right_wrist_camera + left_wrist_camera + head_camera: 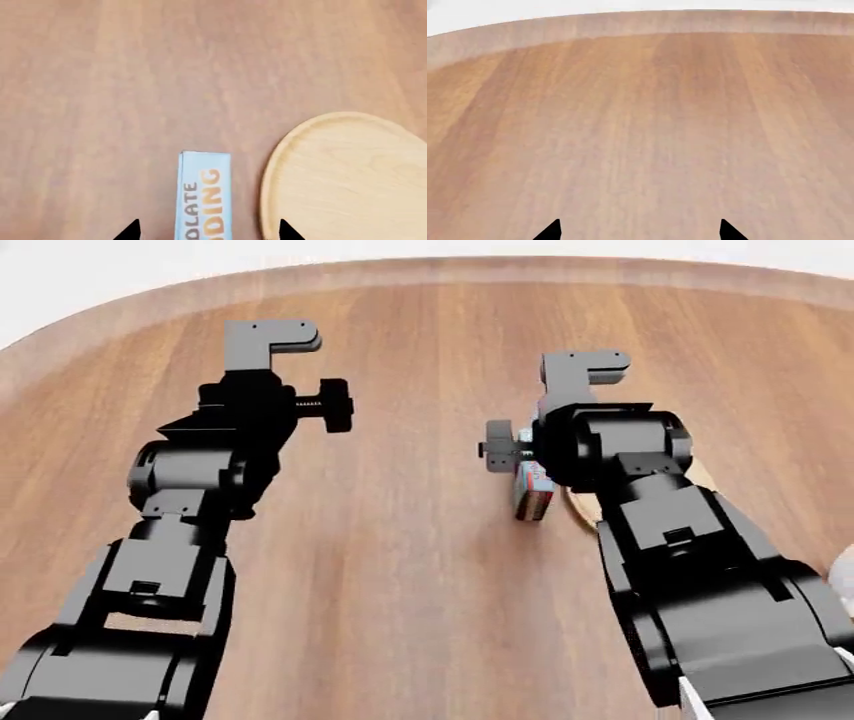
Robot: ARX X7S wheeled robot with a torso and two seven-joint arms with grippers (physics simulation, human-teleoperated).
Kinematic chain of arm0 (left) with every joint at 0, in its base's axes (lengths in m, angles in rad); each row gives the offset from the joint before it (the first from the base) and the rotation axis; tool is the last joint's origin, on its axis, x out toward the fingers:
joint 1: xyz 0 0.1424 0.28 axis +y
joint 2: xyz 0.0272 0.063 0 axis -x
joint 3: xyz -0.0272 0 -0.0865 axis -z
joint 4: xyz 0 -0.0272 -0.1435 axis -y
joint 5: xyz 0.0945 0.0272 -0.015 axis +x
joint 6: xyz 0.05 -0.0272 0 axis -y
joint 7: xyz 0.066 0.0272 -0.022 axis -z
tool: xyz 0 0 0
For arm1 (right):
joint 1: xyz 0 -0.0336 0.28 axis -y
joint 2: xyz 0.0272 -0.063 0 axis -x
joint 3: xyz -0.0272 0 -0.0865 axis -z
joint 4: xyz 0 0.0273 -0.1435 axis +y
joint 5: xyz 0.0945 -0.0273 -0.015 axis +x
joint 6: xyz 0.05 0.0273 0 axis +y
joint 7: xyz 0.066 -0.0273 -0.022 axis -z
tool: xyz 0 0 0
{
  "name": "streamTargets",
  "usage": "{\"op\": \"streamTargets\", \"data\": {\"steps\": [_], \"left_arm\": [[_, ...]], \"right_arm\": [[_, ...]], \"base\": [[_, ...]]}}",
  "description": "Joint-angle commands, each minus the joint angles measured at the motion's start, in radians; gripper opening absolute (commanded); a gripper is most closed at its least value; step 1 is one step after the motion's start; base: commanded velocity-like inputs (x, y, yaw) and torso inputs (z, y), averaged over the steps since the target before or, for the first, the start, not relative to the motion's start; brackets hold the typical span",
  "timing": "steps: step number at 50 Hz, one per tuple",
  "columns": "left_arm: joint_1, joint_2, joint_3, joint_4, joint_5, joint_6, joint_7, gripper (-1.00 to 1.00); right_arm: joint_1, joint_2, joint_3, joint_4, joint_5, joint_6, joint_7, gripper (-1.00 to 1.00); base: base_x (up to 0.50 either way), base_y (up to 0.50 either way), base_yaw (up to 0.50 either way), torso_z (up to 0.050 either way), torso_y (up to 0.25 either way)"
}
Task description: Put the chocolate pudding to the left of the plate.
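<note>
Pudding (204, 197) btwn right fingers (285, 229).

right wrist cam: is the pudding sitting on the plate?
No. The pudding stands on the bare table beside the plate, with a strip of wood showing between them.

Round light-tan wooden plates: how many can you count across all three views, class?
1. The round light-tan wooden plate lies on the brown wooden table, beside the light-blue-edged pudding carton, mostly hidden behind the right arm in the head view. Others may be hidden.
</note>
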Motion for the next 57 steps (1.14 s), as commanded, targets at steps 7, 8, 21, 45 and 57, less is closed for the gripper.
{"op": "streamTargets", "data": {"steps": [7, 8, 21, 45, 57], "left_arm": [[0.218, -0.08, -0.041, 0.572, -0.087, -0.266, -0.083, 1.0], [0.245, -0.087, -0.049, 0.63, -0.1, -0.287, -0.088, 1.0], [0.569, -0.158, -0.105, 1.267, -0.201, -0.437, -0.171, 1.0], [1.286, -0.238, -0.179, 1.784, -0.137, -0.054, -0.14, 1.0], [1.45, -0.201, -0.172, 1.688, -0.045, 0.229, -0.102, 1.0]], "right_arm": [[-0.088, 0.043, 0.023, -0.271, -0.036, 0.021, 0.01, 1.0], [-0.151, 0.069, 0.033, -0.421, -0.011, 0.102, 0.04, 1.0], [-0.594, 0.211, 0.117, -1.313, 0.125, 0.329, 0.202, 1.0], [-1.273, 0.37, 0.149, -1.986, 0.092, 0.004, 0.24, 1.0], [-1.52, 0.379, 0.092, -1.947, -0.073, -0.382, 0.184, 1.0]], "base": [[0.0, 0.0, 0.0, 0.0, 0.25], [0.0, 0.0, 0.0, 0.0, 0.25], [0.0, 0.0, 0.0, 0.0, 0.25], [0.0, 0.0, 0.0, 0.0, 0.25], [0.0, 0.0, 0.0, 0.0, 0.25]]}}
